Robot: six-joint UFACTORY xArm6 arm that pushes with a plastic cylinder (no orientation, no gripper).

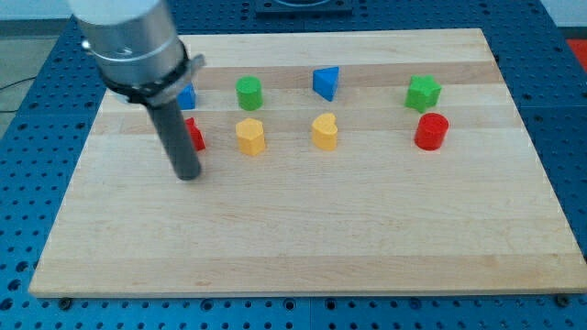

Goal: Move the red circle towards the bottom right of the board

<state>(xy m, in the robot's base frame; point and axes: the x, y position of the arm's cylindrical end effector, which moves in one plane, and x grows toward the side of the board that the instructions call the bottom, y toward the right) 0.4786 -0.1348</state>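
Note:
The red circle (pixel 431 131) stands at the view's right on the wooden board (pixel 303 238), just below a green star (pixel 423 93). My tip (pixel 189 174) rests on the board at the view's left, far from the red circle. The rod partly hides a second red block (pixel 194 135) right behind it; its shape cannot be made out. The tip sits just below and left of that block.
A blue block (pixel 188 96) peeks out behind the rod. A green circle (pixel 249 93) and a blue triangle (pixel 326 82) stand in the top row. A yellow hexagon (pixel 250 137) and a yellow heart (pixel 324 131) stand in the middle row.

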